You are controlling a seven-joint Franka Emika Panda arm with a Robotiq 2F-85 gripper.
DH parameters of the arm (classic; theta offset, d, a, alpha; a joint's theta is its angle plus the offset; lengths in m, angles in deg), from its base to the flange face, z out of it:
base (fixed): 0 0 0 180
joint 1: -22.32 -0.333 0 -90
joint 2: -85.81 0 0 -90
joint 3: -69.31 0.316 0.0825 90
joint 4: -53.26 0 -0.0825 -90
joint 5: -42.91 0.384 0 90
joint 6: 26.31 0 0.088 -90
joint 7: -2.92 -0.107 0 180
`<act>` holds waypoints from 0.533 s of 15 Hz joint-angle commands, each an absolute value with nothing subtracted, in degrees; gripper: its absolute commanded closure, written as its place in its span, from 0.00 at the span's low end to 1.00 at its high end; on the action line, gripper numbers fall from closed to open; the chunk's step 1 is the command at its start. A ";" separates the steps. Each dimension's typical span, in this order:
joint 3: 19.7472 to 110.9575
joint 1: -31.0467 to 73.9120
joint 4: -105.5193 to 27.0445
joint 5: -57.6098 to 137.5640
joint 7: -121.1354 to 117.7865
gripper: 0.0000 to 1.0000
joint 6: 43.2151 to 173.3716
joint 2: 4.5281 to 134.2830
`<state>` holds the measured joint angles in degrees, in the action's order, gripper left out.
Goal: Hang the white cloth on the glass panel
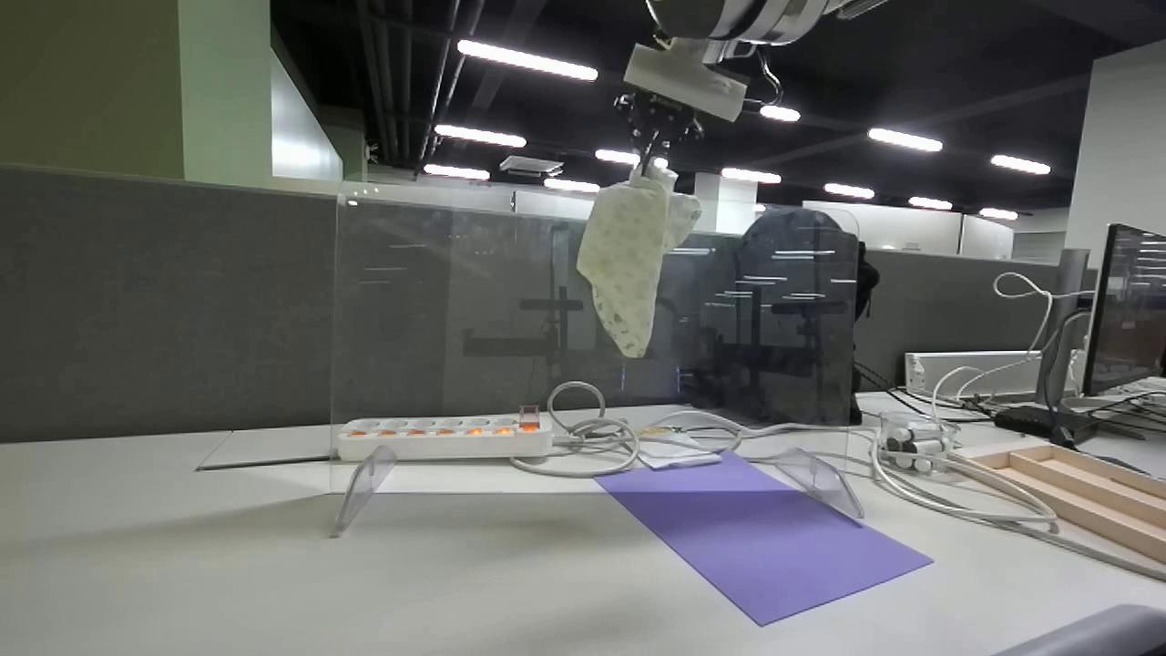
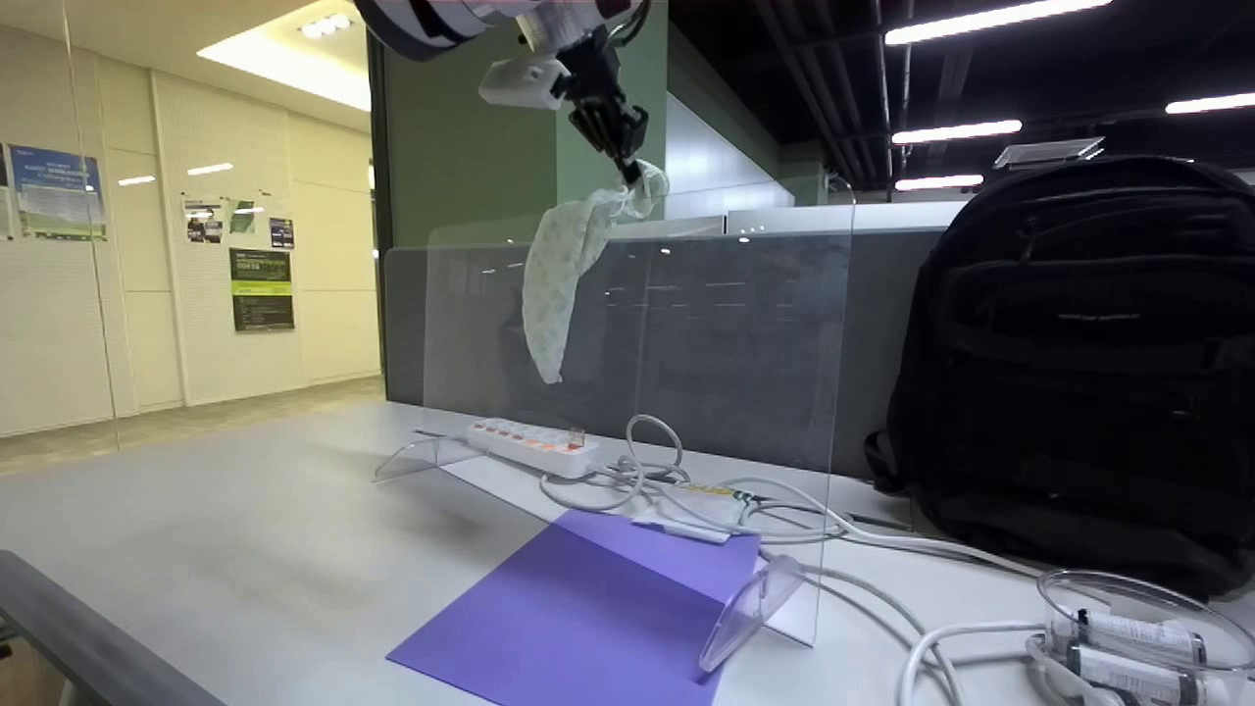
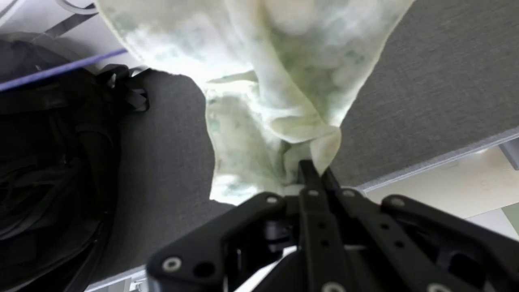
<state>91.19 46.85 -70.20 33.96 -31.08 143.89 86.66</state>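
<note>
The white cloth, faintly patterned, hangs bunched from my gripper [image 1: 649,167], which is shut on its upper part. The cloth shows in both exterior views [image 1: 627,260] [image 2: 557,279] and fills the upper middle of the wrist view [image 3: 239,129]. The clear glass panel [image 1: 419,310] stands upright on two clear feet; an exterior view shows it from an angle [image 2: 745,363]. The fingertips [image 2: 630,175] [image 3: 318,170] are above the panel's top edge. The long part of the cloth hangs below that edge's height, and a shorter flap sticks out beside it. I cannot tell whether cloth and panel touch.
A white power strip [image 1: 444,439] and loose cables [image 1: 597,437] lie behind the panel. A purple sheet [image 1: 765,547] lies under its one end. A black backpack [image 2: 1088,392], a clear container of small bottles [image 2: 1137,647], a wooden tray [image 1: 1075,492] and a grey partition [image 1: 164,301] stand around.
</note>
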 commanded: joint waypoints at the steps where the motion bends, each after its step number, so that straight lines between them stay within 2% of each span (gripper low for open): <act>1: 90.78 47.41 -67.40 32.14 -34.68 1.00 142.18 83.73; 5: 89.91 47.29 -66.93 32.59 -35.35 1.00 141.87 81.98; 6: 89.80 47.20 -66.82 32.88 -35.37 0.81 141.80 81.69; 8: 89.51 47.04 -66.65 32.84 -36.06 0.66 141.86 81.64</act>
<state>89.99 47.31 -69.01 33.88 -32.84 143.51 82.49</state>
